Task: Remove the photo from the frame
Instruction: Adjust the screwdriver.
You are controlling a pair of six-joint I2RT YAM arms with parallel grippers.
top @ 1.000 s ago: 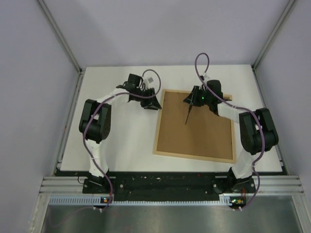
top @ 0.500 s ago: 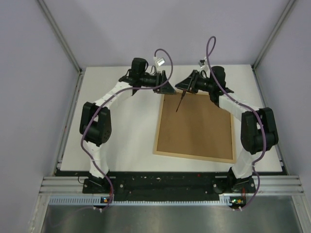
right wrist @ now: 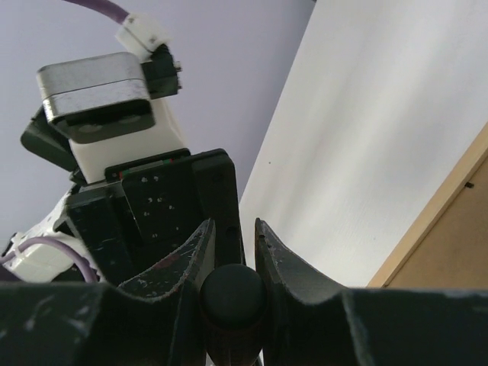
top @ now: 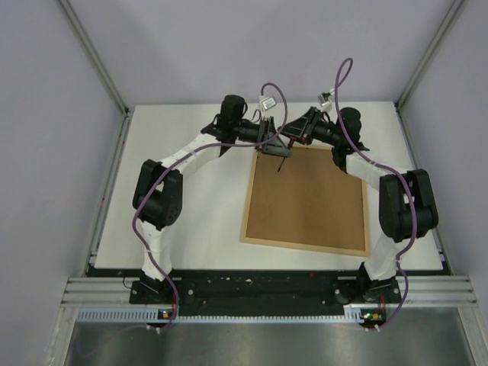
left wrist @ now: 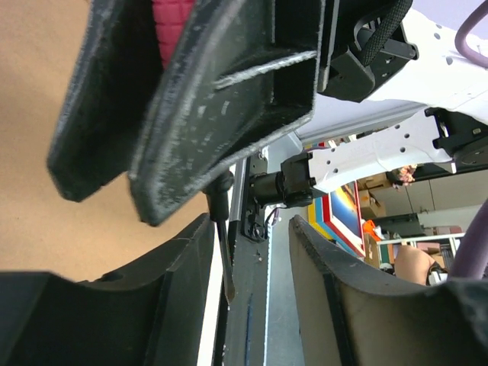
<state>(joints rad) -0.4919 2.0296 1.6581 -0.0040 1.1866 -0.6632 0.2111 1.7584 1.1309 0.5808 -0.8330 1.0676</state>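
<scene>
The frame lies face down, its brown backing board up; the photo is hidden beneath it. My right gripper hovers over the frame's far left corner, shut on a screwdriver whose thin shaft points down at the board. In the right wrist view, the right gripper clamps the screwdriver's black handle end. My left gripper meets it from the left. The left wrist view shows the left gripper open, the screwdriver shaft hanging close to its left finger, untouched.
White tabletop surrounds the frame. The frame's pale rim shows at the right wrist view's lower right. Purple cables loop above both wrists. The grey back wall stands just behind the grippers.
Both arms swung toward the frame's far left corner and now meet there. The right gripper carried the screwdriver up from near the board's far edge. The left jaws opened wider.
</scene>
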